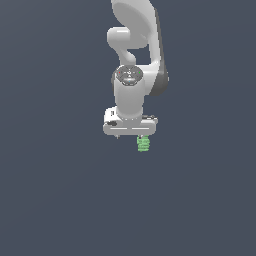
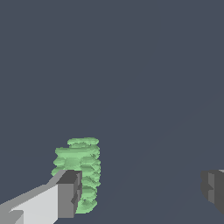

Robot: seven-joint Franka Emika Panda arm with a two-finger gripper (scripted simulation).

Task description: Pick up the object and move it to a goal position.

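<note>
The robot is getting ready to grab; nothing has been picked up yet. Its gripper [image 2: 142, 192] is spread wide, with a big gap between the two fingers and nothing held. The green stub [image 2: 81, 173] sits by one finger [image 2: 68, 194], not in the middle of the gap. It looks as if it is touching that finger or is just beside it, but it is too hard to tell which.

Next, the arm probably needs to slide sideways so the stub sits in the middle, and then squeeze shut.

The exterior view shows part of the white arm [image 1: 132, 75] pointing down, with the stub [image 1: 143, 144] peeking out under the hand toward the exterior view's right. The fingers cannot be made out there. Only the wrist view shows the wide gap. No goal spot shows in either view.
</note>
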